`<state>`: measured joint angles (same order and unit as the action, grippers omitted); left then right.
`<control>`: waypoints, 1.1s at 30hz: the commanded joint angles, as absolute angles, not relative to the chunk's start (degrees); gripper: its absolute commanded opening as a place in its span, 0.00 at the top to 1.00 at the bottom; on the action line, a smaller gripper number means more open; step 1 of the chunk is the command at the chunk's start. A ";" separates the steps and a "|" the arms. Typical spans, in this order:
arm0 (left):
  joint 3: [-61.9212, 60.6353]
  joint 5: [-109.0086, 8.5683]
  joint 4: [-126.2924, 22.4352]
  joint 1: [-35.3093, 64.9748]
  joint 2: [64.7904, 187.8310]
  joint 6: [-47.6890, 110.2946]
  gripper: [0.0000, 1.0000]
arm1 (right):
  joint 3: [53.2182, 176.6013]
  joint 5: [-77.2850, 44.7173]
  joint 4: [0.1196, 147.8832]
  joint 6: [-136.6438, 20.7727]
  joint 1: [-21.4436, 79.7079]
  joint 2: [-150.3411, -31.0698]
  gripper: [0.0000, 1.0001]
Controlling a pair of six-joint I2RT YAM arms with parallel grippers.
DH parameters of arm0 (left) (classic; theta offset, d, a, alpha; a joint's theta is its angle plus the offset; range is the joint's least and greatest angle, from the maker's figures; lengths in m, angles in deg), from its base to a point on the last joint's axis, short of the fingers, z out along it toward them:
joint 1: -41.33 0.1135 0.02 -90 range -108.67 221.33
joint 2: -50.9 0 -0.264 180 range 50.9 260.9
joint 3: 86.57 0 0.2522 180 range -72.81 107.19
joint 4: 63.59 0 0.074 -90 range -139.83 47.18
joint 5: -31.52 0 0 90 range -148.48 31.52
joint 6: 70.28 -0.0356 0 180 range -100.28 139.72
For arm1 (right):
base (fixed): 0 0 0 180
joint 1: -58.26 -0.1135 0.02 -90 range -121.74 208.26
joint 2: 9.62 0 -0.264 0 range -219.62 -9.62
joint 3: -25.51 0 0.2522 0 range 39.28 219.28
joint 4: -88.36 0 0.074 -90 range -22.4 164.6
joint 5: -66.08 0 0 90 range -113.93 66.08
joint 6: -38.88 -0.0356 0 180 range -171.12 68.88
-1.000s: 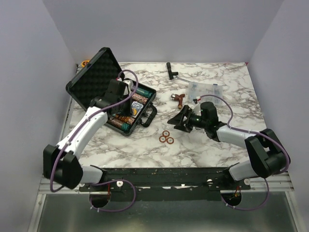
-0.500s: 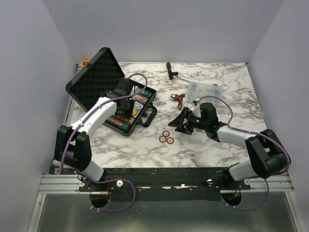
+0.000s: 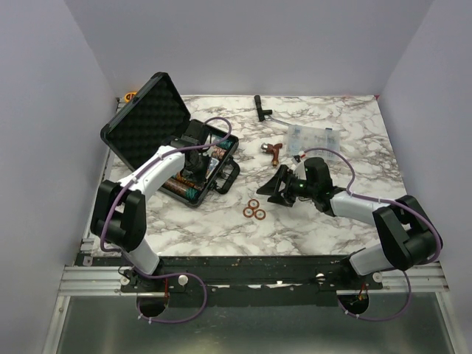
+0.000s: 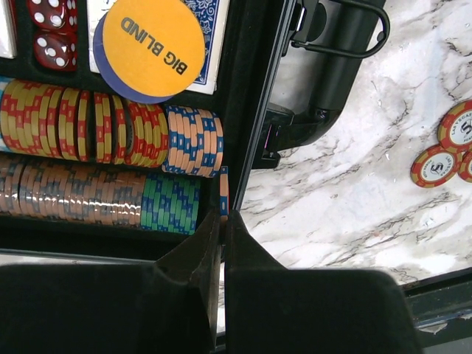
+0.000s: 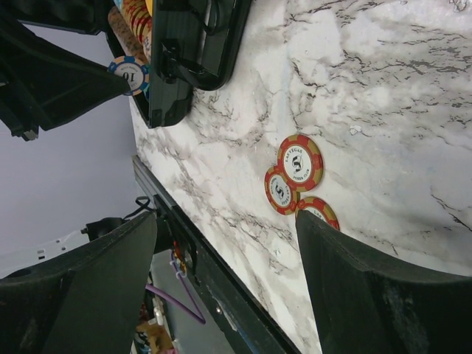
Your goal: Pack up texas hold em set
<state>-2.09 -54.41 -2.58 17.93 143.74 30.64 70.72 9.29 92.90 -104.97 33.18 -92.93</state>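
Note:
The black briefcase [image 3: 151, 122] lies open at the back left, its egg-crate foam lid up. In the left wrist view its tray holds rows of multicoloured chips [image 4: 96, 133], an orange "BIG BLIND" disc [image 4: 153, 46] on the blue card deck [image 4: 214, 18], and red dice [image 4: 50, 29]. My left gripper [image 3: 193, 171] [image 4: 223, 217] is shut on a blue-and-orange chip [image 4: 223, 193], held edge-on over the tray's right end; the chip also shows in the right wrist view [image 5: 130, 74]. Three red-and-yellow chips [image 3: 254, 209] [image 5: 299, 164] lie on the marble. My right gripper [image 3: 275, 186] [image 5: 225, 221] is open just right of them.
A clear compartment box [image 3: 313, 136] sits at the back right. A black T-shaped tool [image 3: 260, 107] lies near the back edge and a small brown piece [image 3: 271, 150] lies in front of it. The case's handle [image 3: 225, 177] sticks out toward the loose chips.
My left arm has folded in, its elbow moving back and right, while its gripper has stayed over the case tray with the chip. My right gripper has barely moved.

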 commanded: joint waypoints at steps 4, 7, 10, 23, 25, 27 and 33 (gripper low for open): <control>-0.22 -52.68 -3.86 17.43 144.79 29.92 1.00 | 69.50 8.77 93.42 -104.65 32.97 -92.94 0.21; -0.40 -52.45 -4.03 17.34 145.18 29.84 1.00 | 69.26 8.77 93.67 -104.74 32.97 -92.98 0.21; 0.12 -53.18 -3.45 17.34 146.43 29.92 1.00 | 69.15 8.99 93.93 -104.88 32.96 -93.04 0.22; 0.58 -58.04 -2.89 17.16 147.51 29.83 1.00 | 68.77 8.95 94.44 -105.09 32.95 -92.68 0.21; 0.66 -59.59 -2.81 17.16 147.51 29.98 1.00 | 68.61 9.10 94.62 -105.17 32.99 -92.79 0.22; 0.75 -60.32 -2.65 17.08 147.59 30.01 1.00 | 68.40 9.21 94.97 -105.35 32.95 -92.90 0.22; 0.91 -62.29 -2.28 17.07 147.67 29.83 1.00 | 68.18 9.30 95.43 -105.53 33.01 -92.77 0.22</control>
